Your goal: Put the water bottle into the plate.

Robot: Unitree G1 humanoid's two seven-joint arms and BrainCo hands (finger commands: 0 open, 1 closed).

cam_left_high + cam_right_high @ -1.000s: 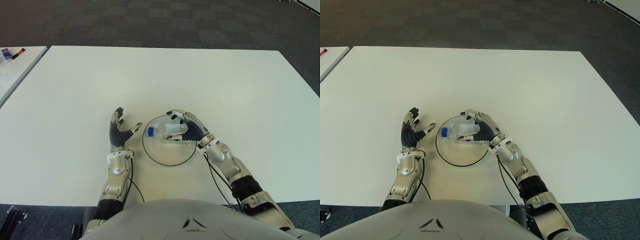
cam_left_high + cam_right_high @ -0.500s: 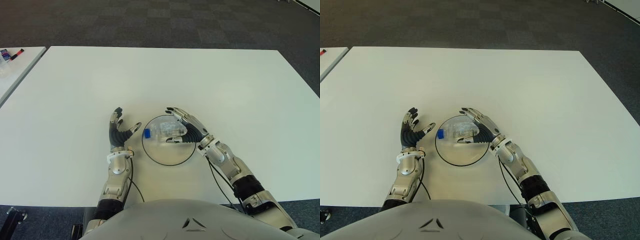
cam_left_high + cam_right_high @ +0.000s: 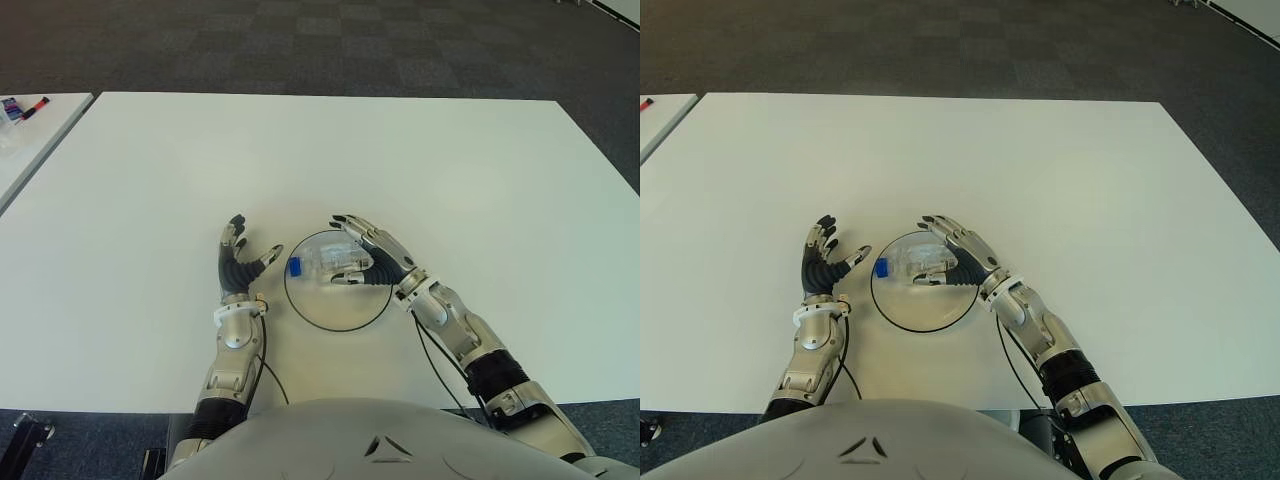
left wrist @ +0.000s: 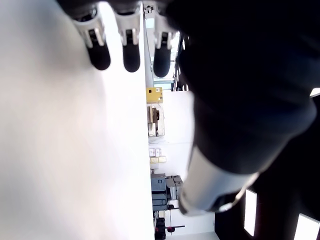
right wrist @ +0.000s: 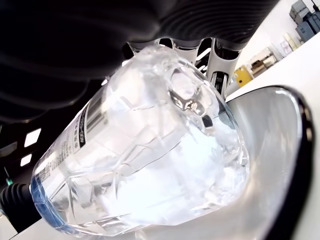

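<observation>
Centrally, near the front edge of the broad white desk (image 3: 420,160), sits the round clear plate with a dark rim (image 3: 335,318), and the clear plastic water bottle with a blue cap (image 3: 325,263) lies on its side inside it, cap toward the robot's left. The right robot hand (image 3: 375,258) is beside the bottle's base over the plate's right half, fingers (image 3: 352,225) stretched out and loosened around the bottle rather than clamped; the right wrist view shows the bottle lying on the plate floor just inside the rim, with the palm close above it. The left robot hand (image 3: 238,265) shows just left of the plate, apart from its rim, fingers spread and holding nothing. Wide bare desk stretches beyond, left and right of both hands. A second white surface (image 3: 30,135) lies past the desk's left edge, across a narrow gap.
</observation>
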